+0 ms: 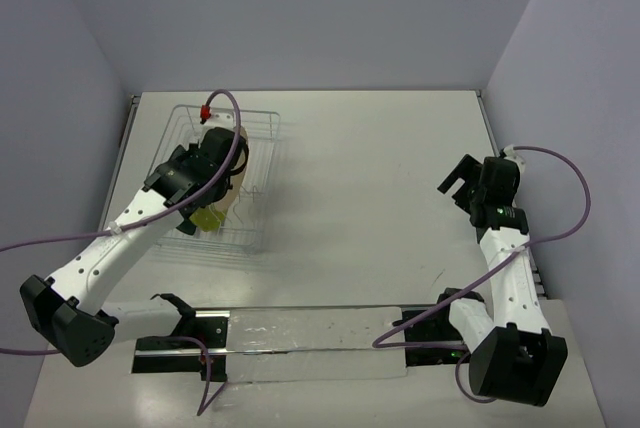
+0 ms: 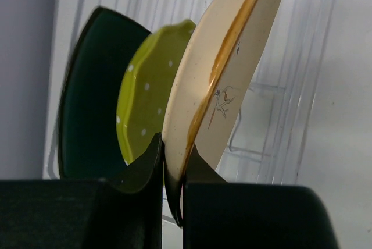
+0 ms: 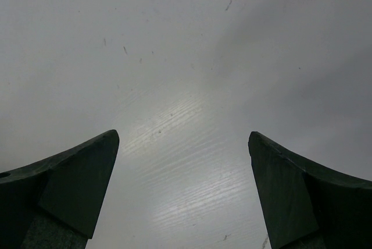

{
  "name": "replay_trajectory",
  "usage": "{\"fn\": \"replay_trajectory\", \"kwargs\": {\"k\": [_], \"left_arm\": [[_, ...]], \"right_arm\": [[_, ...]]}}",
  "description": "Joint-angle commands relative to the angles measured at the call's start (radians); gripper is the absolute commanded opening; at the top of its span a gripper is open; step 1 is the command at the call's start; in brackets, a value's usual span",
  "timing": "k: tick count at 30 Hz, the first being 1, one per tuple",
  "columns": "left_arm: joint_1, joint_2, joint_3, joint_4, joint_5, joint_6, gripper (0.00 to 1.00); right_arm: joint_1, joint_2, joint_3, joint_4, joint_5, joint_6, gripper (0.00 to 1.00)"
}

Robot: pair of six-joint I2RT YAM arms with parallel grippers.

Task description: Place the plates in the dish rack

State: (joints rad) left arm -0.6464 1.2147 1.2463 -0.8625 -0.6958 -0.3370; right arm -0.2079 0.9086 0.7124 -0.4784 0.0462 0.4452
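Now my left jaws pinch the cream plate (image 2: 226, 68) in the dish rack (image 1: 260, 120).
Yellow-green plate (image 2: 148, 100) and teal plate (image 2: 87, 103) stand beside it; my right jaws gape empty.

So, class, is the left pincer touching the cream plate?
Touching. The left wrist view shows the left pincer closed on the cream plate at its lower rim, both fingers pressed against it.

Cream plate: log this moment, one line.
left gripper shut on cream plate | teal plate, yellow-green plate in dish rack | right gripper open, empty
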Motion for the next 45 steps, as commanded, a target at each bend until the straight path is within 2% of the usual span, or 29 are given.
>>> {"fn": "replay_trajectory", "kwargs": {"k": [1, 9, 18, 27, 33, 45], "left_arm": [[-0.001, -0.064, -0.013, 0.094, -0.078, 0.023, 0.0], [-0.001, -0.057, -0.01, 0.071, -0.088, -0.009, 0.0], [-0.007, -0.024, -0.011, 0.013, -0.005, -0.078, 0.0], [-0.079, -0.03, -0.024, -0.027, 0.003, -0.146, 0.0], [-0.132, 0.056, -0.008, -0.181, -0.103, -0.286, 0.0], [-0.163, 0.082, -0.04, -0.303, -0.118, -0.491, 0.0]], "right_arm": [[0.012, 0.015, 0.018, -0.005, 0.018, 0.0, 1.0], [0.029, 0.031, 0.017, -0.006, 0.003, 0.0, 1.0], [0.044, 0.004, 0.014, -0.017, 0.007, 0.001, 1.0], [0.07, 0.008, 0.012, -0.02, 0.0, 0.0, 1.0], [0.077, 0.009, 0.004, -0.017, 0.001, 0.0, 1.0], [0.087, 0.024, 0.0, -0.017, 0.004, 0.005, 1.0]]}}
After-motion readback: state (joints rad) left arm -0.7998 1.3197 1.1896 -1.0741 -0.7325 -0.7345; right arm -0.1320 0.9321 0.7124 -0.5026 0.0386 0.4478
